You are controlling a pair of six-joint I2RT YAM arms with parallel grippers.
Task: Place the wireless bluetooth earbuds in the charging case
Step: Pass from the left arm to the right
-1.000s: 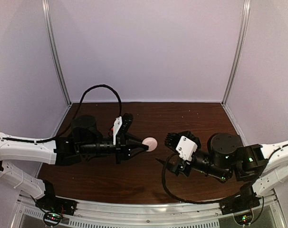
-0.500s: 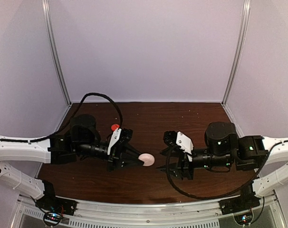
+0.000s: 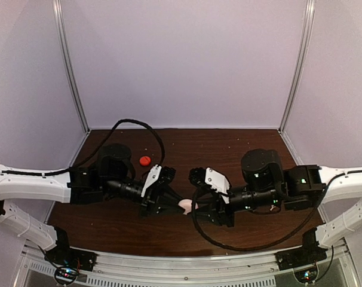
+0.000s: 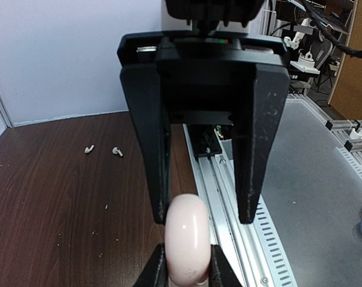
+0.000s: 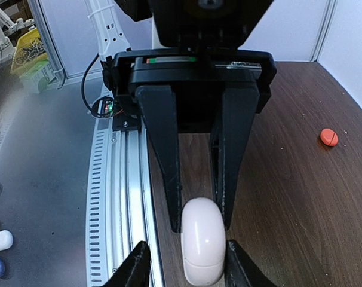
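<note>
A: Enclosure?
B: Pale lilac-white wall panels (image 3: 181, 60) at the back and both sides, joined by slim aluminium corner posts (image 3: 70, 66). Light flat and even, no hard shadows.
A: Surface?
B: Dark brown wood grain (image 3: 241, 140) with fine pale dust specks. A slotted aluminium rail (image 3: 169, 263) runs along its near edge.
A: Past the rail?
B: A grey matte top (image 4: 312, 179). Further out, workshop clutter: a yellow bin (image 5: 27, 51) in the right wrist view, a brown board (image 4: 354, 66) in the left wrist view
</note>
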